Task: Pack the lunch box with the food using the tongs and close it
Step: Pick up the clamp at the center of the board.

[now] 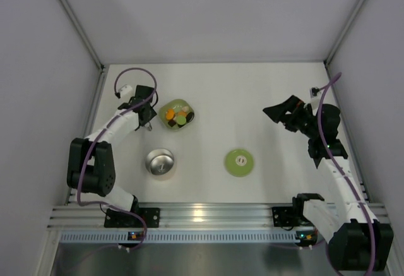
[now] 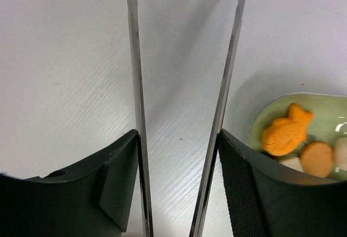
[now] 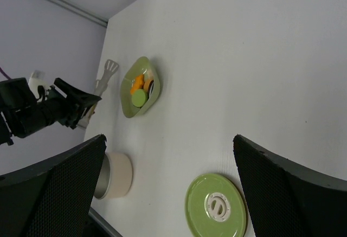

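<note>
Two tongs (image 2: 135, 58) arms touch left end effector (image 2: 178, 139) fingers (image 2: 238, 183), unseen overhead.

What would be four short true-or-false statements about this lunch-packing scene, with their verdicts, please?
1. The bite-sized food pieces lie in the small round shiny steel container. False: it looks empty; they lie in the pale green rounded-square dish.
2. The flat round green lid lies on the table, apart from the container. True.
3. The right arm's fingers grip the slim silvery metal tongs. False: they stand open and empty; the tongs sit between the left arm's fingers.
4. An orange fish-shaped piece lies in the dish. True.
</note>
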Controlling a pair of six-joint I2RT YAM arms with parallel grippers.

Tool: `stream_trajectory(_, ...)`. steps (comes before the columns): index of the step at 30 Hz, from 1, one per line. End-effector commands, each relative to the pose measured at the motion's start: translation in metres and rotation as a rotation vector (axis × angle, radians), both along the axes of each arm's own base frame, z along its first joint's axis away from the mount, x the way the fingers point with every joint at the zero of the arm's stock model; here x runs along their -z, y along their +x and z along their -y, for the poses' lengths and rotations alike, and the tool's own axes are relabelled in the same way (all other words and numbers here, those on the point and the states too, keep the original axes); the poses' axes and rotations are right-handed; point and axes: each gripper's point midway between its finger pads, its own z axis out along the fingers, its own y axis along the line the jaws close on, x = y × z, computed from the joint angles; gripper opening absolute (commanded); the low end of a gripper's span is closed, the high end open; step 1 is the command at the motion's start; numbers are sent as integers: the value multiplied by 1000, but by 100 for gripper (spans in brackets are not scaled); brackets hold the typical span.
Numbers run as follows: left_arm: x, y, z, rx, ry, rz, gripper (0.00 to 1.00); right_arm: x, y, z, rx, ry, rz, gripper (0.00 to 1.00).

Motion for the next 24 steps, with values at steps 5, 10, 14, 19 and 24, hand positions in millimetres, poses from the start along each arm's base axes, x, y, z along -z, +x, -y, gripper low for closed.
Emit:
stream_trajectory(5,-51,4,-2,30,10,90,63,-16,7,2,0,7,73,99)
stream_trajectory(10,-67,-1,-1,59,7,112,63,-14,7,1,1,10,68,100)
stream_trajectory(14,-83,-3,9,126,-27,132,62,-16,9,1,-1,16,71,99)
stream_trajectory(19,-98,-8,25,236,-68,131,59,-20,10,0,0,25,78,100)
stream_trajectory(24,-118,-17,40,348,-96,122,55,-19,12,0,-2,29,76,99)
